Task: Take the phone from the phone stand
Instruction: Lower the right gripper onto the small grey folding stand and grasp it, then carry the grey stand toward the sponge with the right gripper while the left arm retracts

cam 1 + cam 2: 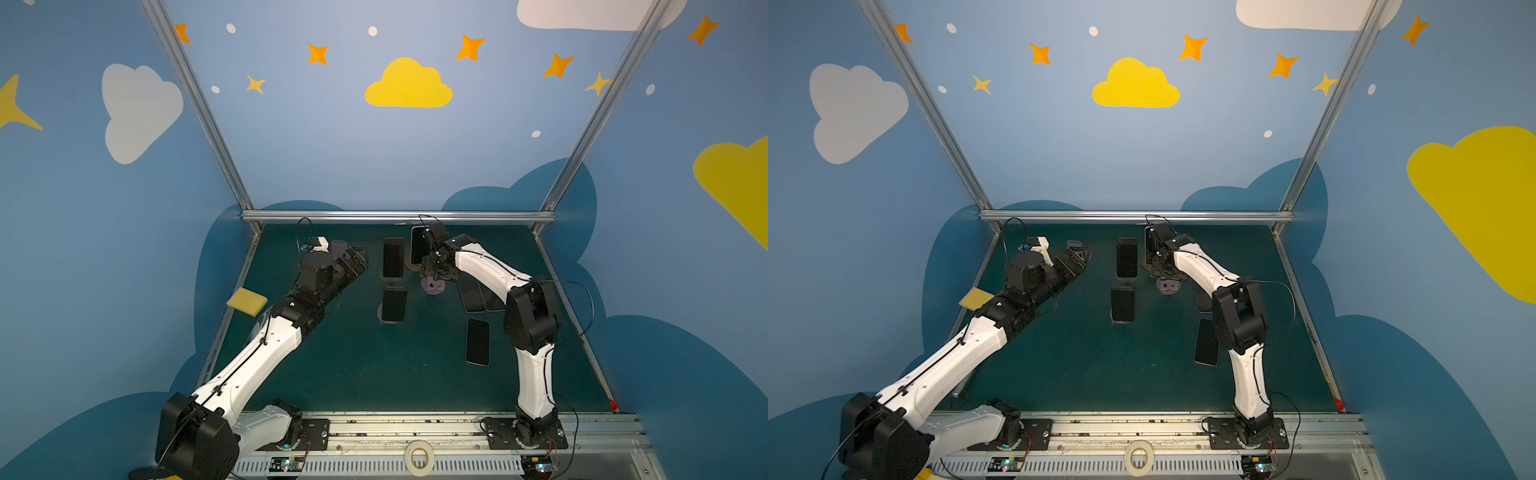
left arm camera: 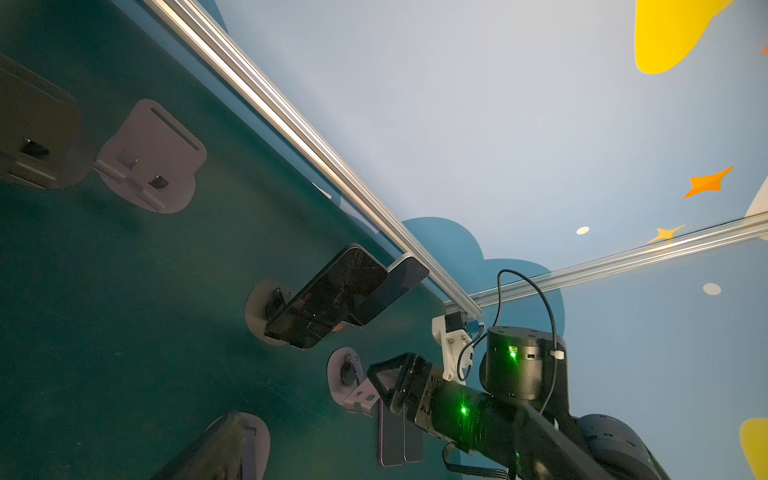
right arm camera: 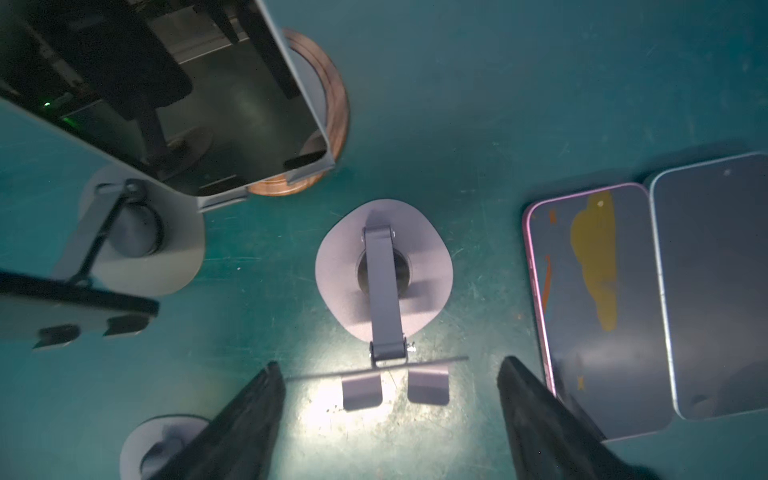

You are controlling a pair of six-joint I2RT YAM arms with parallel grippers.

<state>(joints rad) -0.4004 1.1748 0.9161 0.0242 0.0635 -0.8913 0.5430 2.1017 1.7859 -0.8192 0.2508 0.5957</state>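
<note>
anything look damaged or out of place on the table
Yes. In the left wrist view, the phone on a stand near the back rail has no visible cracks, only reflections across the glass. A yellow sponge sits tilted on the table's left edge rail instead of on the mat. Nothing looks spilled.

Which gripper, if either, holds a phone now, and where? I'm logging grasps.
Neither. The right gripper is open over an empty grey phone stand; the left gripper is open and empty.
</note>
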